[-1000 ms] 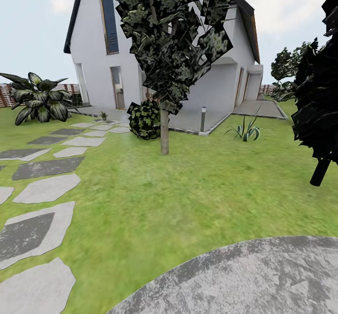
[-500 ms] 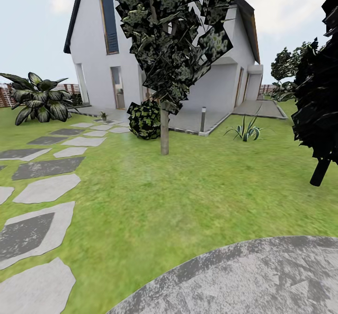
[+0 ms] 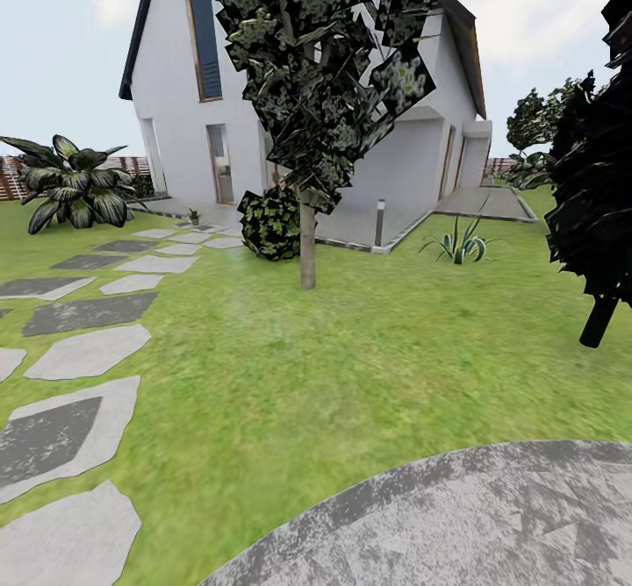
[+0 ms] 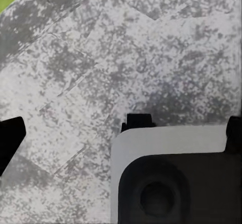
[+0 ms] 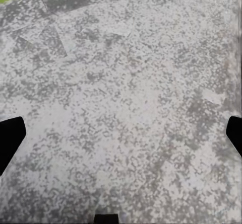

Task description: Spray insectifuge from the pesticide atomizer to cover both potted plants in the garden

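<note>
Garden (image 3: 290,367) lying ahead, lawn running up to a white house (image 3: 263,112).
Both tools are hanging over grey mottled paving (image 3: 456,525) (fingertips showing wide apart at the wrist views' edges), each one gaping and gripping nothing; stepping stones (image 3: 79,349) are curving leftward.

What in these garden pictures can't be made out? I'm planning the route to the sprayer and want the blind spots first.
- Head view: a tiny potted plant by the white house is too small to identify.
- Head view: the round grey mottled paving is cut off by the bottom edge.
- Left wrist view: a white-and-black robot part hides the ground behind it.
- Both wrist views: dark finger tips sit at the edges; pincer opening is unclear.
</note>
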`<state>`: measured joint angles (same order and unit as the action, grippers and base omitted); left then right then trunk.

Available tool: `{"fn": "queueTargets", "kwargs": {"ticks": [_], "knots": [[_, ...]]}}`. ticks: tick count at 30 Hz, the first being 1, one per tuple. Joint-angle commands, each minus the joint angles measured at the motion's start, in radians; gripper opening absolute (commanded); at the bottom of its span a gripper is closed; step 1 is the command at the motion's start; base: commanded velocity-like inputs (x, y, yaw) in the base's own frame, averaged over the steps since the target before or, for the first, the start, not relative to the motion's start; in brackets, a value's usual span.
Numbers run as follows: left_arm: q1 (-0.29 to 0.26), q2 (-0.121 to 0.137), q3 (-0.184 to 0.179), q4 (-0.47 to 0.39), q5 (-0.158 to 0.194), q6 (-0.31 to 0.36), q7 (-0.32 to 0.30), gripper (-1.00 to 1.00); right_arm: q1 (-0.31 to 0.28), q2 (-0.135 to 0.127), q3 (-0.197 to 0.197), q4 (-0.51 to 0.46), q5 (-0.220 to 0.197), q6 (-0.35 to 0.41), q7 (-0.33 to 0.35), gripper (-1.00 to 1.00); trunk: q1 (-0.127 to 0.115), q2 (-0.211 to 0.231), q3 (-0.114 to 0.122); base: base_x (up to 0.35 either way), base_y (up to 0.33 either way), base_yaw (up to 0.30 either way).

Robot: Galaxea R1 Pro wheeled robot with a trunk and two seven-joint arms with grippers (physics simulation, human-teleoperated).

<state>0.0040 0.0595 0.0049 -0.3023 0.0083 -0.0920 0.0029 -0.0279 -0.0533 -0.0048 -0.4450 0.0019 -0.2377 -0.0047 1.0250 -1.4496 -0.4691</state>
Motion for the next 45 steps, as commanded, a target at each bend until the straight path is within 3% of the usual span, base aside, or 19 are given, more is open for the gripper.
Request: {"fn": "queueTargets", "kwargs": {"ticks": [1, 6, 9, 15, 21, 27, 35, 45], "knots": [[0.001, 0.000, 0.001, -0.012, 0.001, -0.006, 0.000, 1.00, -0.001, 0.000, 0.000, -0.007, 0.000, -0.011, 0.000, 1.00, 0.000, 0.000, -0.001, 0.000, 0.000, 0.000], [-0.005, -0.002, 0.002, -0.095, 0.003, -0.105, 0.001, 1.00, -0.005, 0.000, 0.000, -0.072, -0.003, -0.098, 0.002, 1.00, 0.000, 0.000, -0.001, 0.000, 0.000, 0.000], [-0.039, -0.006, 0.004, -0.120, 0.004, -0.137, 0.001, 1.00, -0.021, 0.000, 0.000, -0.099, -0.002, -0.114, 0.006, 1.00, 0.000, 0.000, -0.001, 0.000, 0.000, 0.000], [-0.109, -0.012, 0.016, -0.119, 0.004, -0.152, 0.000, 1.00, -0.033, -0.003, 0.005, -0.106, 0.007, -0.122, 0.010, 1.00, 0.000, 0.000, -0.001, 0.000, 0.000, 0.000], [-0.109, 0.002, 0.021, -0.119, 0.003, -0.174, 0.001, 1.00, -0.033, -0.002, 0.004, -0.102, 0.010, -0.124, 0.002, 1.00, 0.000, 0.000, -0.001, 0.000, 0.000, 0.066], [-0.140, -0.010, 0.015, -0.176, -0.002, -0.169, 0.002, 1.00, -0.033, -0.002, 0.000, -0.101, 0.010, -0.123, -0.001, 1.00, 0.000, 0.000, -0.002, 0.000, 0.000, 0.254], [-0.136, 0.002, 0.023, -0.134, 0.002, -0.178, 0.002, 1.00, -0.033, -0.002, 0.000, -0.100, 0.010, -0.123, -0.001, 1.00, 0.000, 0.000, -0.009, 0.000, 0.000, 0.253], [-0.133, 0.003, 0.066, -0.132, 0.001, -0.176, 0.002, 1.00, -0.033, 0.001, 0.002, -0.100, 0.010, -0.123, -0.001, 1.00, 0.038, -0.070, -0.050, 0.000, 0.000, 0.251]]}}
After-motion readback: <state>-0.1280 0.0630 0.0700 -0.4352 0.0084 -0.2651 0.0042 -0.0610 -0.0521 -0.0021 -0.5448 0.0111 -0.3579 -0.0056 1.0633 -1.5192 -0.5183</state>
